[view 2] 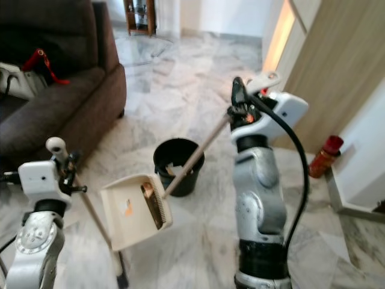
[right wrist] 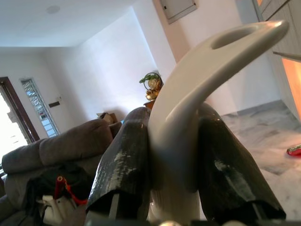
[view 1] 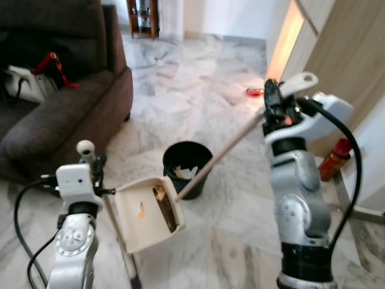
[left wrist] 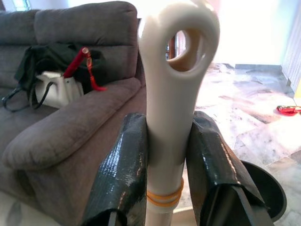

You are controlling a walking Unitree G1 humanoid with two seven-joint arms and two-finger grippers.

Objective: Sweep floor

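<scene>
Cream dustpan, clenched by its handle in the right tool, hangs tilted just beside the black bin. The left tool grips the broom, whose stick slants down past the pan.

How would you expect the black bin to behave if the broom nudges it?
The black bin looks like thin plastic, holding only paper scraps, so probably light. On polished marble floor it may slide. Being short and wide, tipping seems unlikely.
</scene>
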